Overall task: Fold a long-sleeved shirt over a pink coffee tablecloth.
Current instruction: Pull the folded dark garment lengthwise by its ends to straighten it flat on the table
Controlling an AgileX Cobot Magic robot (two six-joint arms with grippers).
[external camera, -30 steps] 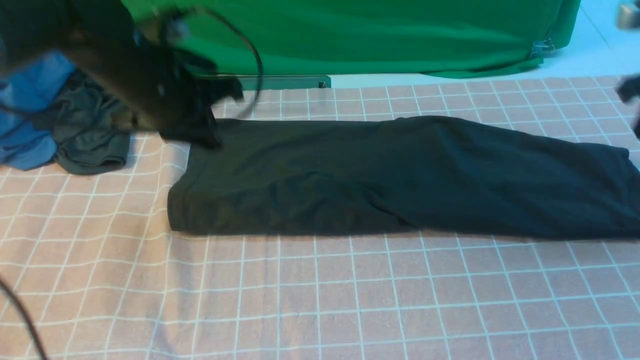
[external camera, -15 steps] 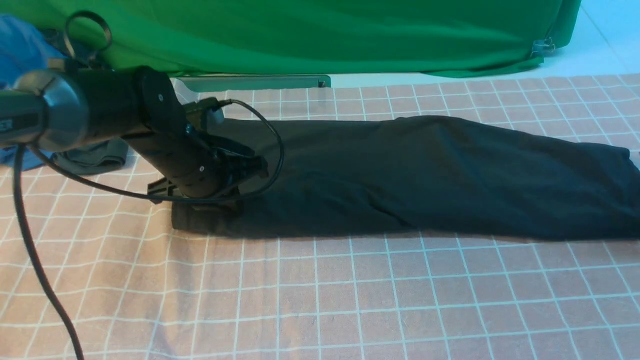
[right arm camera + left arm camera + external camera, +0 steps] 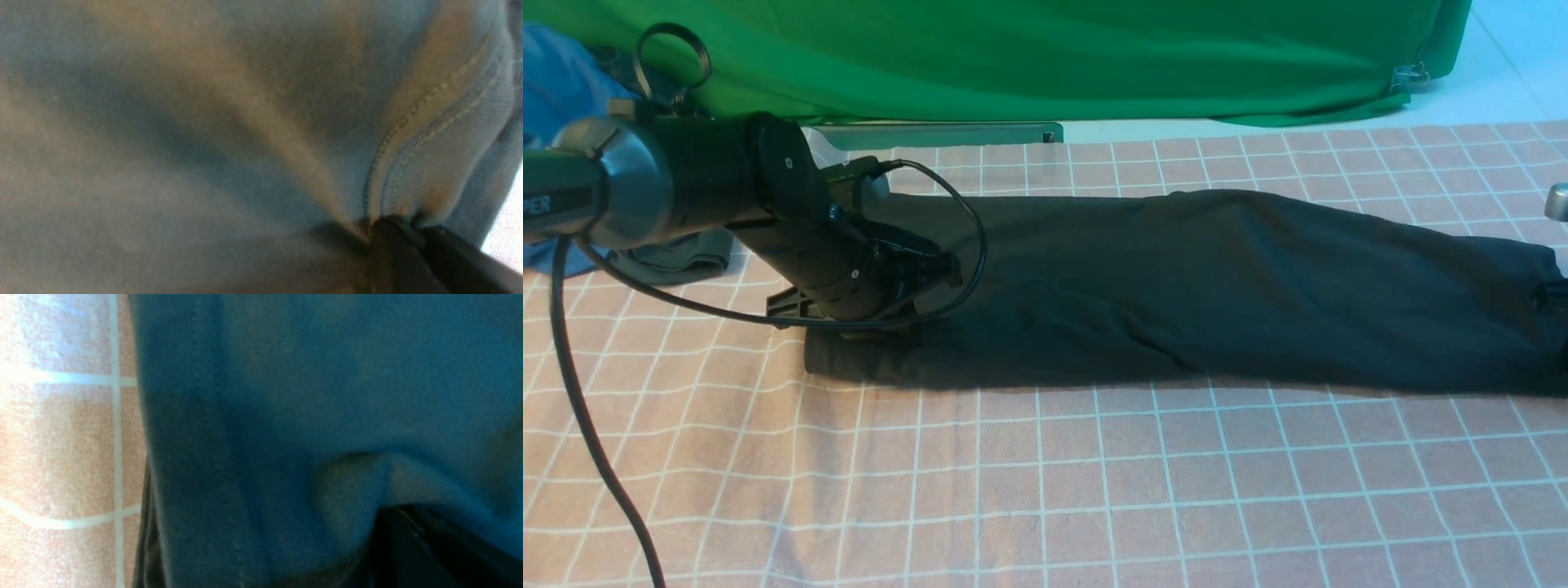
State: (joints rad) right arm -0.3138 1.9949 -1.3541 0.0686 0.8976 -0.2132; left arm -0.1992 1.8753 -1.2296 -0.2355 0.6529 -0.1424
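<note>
left pincer (image 3: 935, 273) clamped low, right pincer (image 3: 392, 232) clamped

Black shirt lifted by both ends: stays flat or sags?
Likely floppy: the long-sleeved shirt lies limp and creased, so its middle should sag. The knit puckers at the left hand, so it probably bunches rather than slips.

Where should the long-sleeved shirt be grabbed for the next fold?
Pinch its two short ends near the stitched hems, one arm from each side: the long-sleeved shirt lies as a long flat strip across the pink coffee tablecloth. The left gripper and right gripper pinch there.
</note>
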